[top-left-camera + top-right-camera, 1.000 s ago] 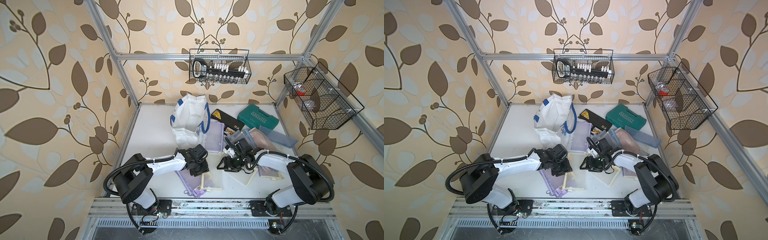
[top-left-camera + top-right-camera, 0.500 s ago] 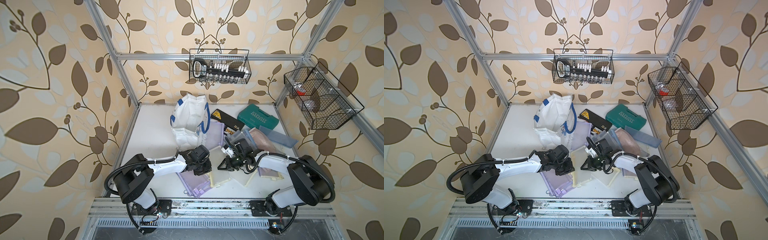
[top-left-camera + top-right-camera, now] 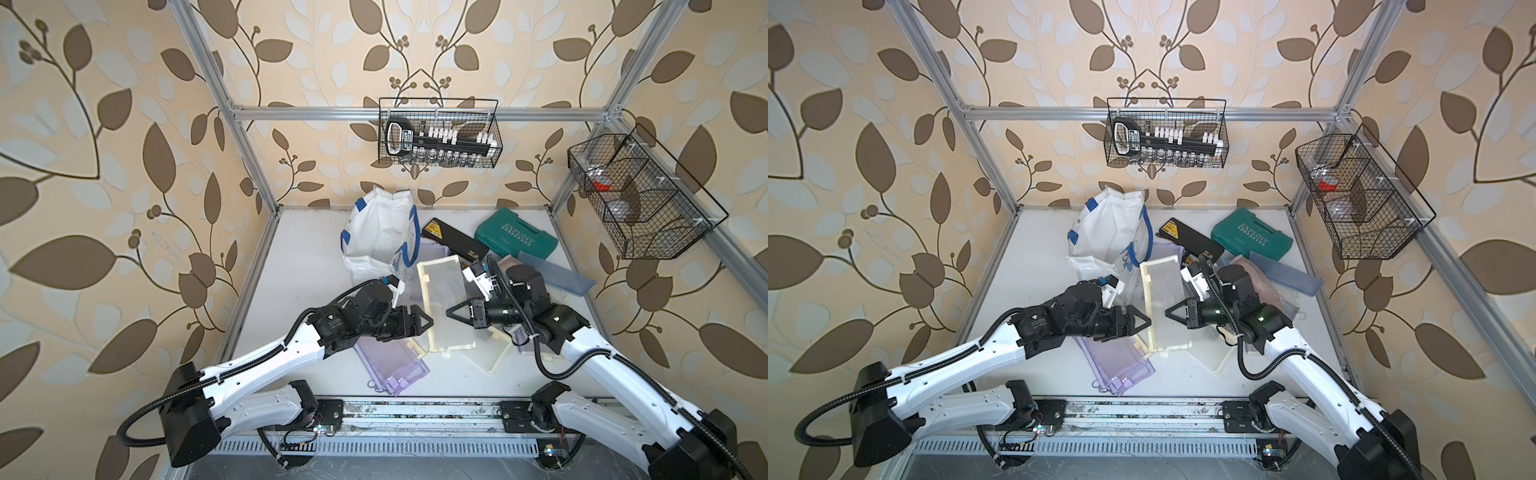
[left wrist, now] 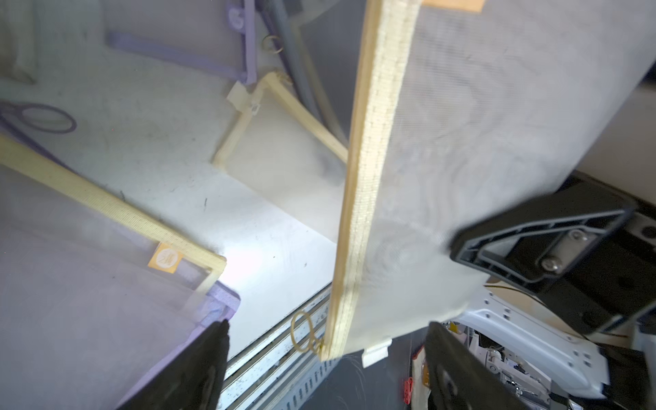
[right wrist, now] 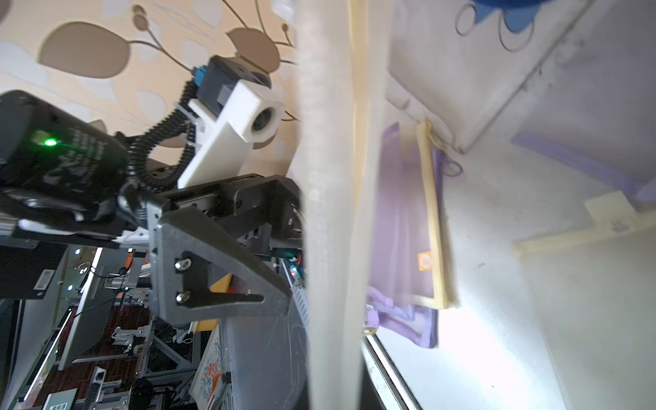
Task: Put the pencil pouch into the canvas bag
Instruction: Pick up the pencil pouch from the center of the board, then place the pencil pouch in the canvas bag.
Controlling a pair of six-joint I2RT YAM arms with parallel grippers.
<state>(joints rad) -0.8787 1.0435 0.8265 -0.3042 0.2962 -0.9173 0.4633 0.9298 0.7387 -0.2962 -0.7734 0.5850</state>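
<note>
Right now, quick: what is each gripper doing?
Left gripper: open, holding nothing.
Right gripper: shut on the cream-edged pencil pouch, which is lifted off the table.

**Legible markings.** The word "EXPLOIT" in white, with a row of chevrons beneath it, stands on the lid of the green tool case (image 3: 515,240) (image 3: 1252,240), far right on the counter (image 3: 307,257).

The yellow label (image 3: 431,227) on the black case (image 3: 455,244) just left of it is too small to read. So is the orange tag (image 4: 165,258) on a cream-edged mesh pouch (image 4: 106,209).

The canvas bag (image 3: 1113,232) bears a blue printed motif; no letters can be made out.
</note>
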